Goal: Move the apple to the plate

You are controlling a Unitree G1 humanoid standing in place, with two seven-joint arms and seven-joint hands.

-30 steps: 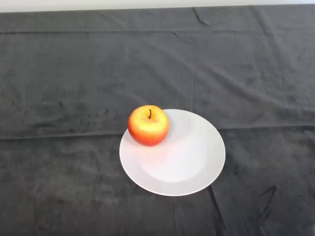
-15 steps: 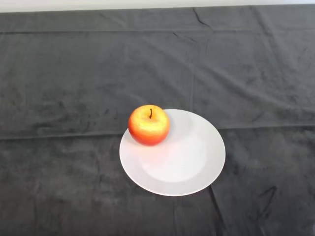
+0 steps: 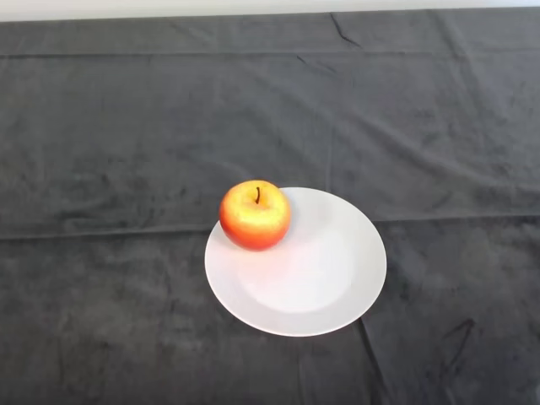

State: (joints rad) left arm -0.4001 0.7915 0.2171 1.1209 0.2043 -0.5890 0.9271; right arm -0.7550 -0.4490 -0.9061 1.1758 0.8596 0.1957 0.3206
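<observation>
A red and yellow apple stands upright, stem up, on the upper left rim of a round white plate. The plate lies on the dark cloth a little below the middle of the head view. The apple's left side overhangs the plate's edge slightly.
The dark cloth covers the whole table, with creases running across it. The table's far edge runs along the top of the view.
</observation>
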